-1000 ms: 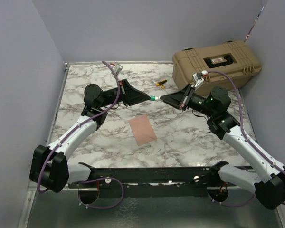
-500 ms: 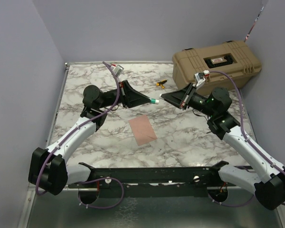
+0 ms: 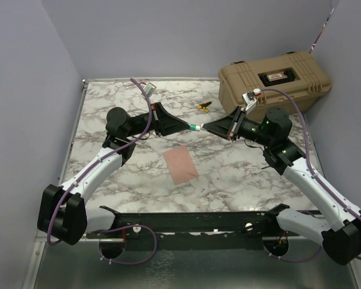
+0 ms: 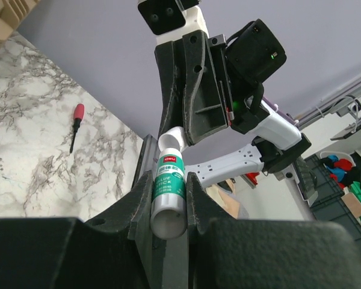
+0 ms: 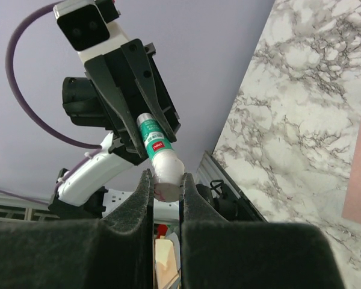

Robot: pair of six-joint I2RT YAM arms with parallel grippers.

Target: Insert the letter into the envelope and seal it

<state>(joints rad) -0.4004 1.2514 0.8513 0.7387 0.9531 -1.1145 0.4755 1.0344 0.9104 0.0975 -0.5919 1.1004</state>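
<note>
The envelope, as we take the one salmon-tan paper to be, lies flat on the marble table in front of both arms, touched by neither. From above we cannot make out its flap, nor tell whether the letter is inside.

Above it, the left gripper is clamped on the green-labelled body of a glue stick. The right gripper meets it tip to tip and is pinched on the stick's white cap. The stick is held in the air between them, well above the table.

We judge the step in hand to be putting the cap back on the glue. To do it well, we would hold the body firmly, keep both wrists in line, and push the cap straight on along the stick's axis without bending.

Farther out, we count one paper, one glue stick, one small screwdriver, one tan case at the far right, and two arms.
</note>
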